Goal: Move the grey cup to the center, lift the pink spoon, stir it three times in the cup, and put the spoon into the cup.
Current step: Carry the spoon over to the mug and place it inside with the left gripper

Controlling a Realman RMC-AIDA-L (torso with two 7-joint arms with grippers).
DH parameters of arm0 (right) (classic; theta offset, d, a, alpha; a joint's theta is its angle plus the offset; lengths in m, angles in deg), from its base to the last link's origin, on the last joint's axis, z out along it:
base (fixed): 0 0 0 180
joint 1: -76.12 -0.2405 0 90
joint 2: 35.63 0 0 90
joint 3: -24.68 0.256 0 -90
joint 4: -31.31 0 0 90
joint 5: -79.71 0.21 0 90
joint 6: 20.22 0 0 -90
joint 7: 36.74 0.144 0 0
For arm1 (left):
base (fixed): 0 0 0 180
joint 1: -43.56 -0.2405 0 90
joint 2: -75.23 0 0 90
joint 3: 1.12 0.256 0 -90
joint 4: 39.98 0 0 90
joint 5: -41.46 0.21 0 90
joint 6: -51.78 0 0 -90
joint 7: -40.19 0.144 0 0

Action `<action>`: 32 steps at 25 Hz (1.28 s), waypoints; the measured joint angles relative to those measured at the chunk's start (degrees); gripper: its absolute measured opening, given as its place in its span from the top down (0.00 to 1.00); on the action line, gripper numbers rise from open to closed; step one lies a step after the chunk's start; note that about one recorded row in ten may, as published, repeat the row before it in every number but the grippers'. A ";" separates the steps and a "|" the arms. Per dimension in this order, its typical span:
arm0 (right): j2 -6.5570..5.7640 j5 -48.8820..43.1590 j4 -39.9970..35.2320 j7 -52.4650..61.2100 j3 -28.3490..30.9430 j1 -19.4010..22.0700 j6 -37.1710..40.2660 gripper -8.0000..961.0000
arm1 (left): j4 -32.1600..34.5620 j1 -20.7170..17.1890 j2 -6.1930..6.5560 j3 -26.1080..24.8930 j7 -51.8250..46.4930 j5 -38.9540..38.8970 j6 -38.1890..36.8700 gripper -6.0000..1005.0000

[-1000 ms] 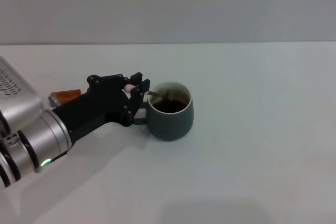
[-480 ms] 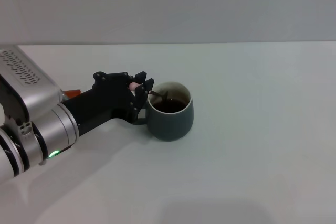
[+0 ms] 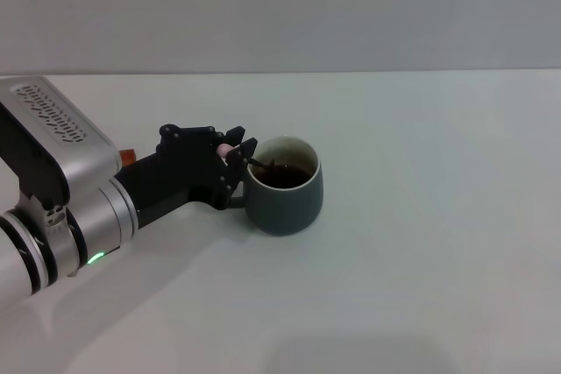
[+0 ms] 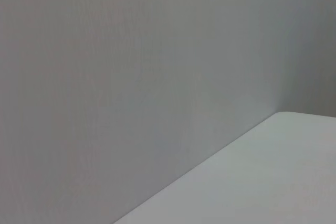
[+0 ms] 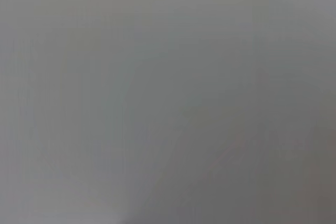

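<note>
One grey cup [image 3: 283, 196] is sitting near the middle of a pale bench [image 3: 438, 243], with dark liquid showing inside its cream rim. One pink spoon [image 3: 237, 154] is being held at the cup's left edge, its pink handle pinched between black fingers [image 3: 243, 150] and its metal end dipping into the liquid. The left end effector [image 3: 233, 153] is clenching the spoon's handle just beside the cup's rim, above the cup's loop handle. The left arm is reaching in low from the robot's left, its silver forearm lying close over the bench and its black wrist pointing toward the cup. One small reddish-brown object [image 3: 128, 155] is peeking out behind the arm, mostly hidden. The bench is a plain off-white surface, meeting a bare grey wall [image 3: 280, 6] behind. The left wrist view is showing only wall and bench edge. The right end effector is not appearing in any view.
</note>
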 joint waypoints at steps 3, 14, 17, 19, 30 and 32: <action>0.00 -0.08 0.00 0.00 0.00 0.00 0.00 0.99 | 0.04 -0.01 -0.01 -0.07 0.00 0.00 0.03 0.79; 0.00 -0.22 -0.07 0.00 -0.01 0.15 0.04 0.99 | 0.88 1.11 -0.50 0.15 0.16 0.00 0.70 0.78; 0.00 -0.22 -0.01 0.00 -0.07 0.20 0.10 0.99 | 1.49 1.76 -1.14 0.23 0.50 0.00 1.42 0.78; 0.00 -0.22 0.03 0.00 -0.09 0.30 0.22 0.99 | 2.05 2.52 -1.64 0.50 0.72 0.00 2.06 0.78; 0.06 -0.26 0.19 0.00 -0.16 0.44 0.44 0.99 | 2.52 4.32 -2.94 2.39 1.58 0.00 2.48 0.77; 0.08 -0.32 0.19 0.00 -0.18 0.38 0.44 0.99 | 1.94 3.44 -2.58 2.42 1.59 0.00 2.48 0.77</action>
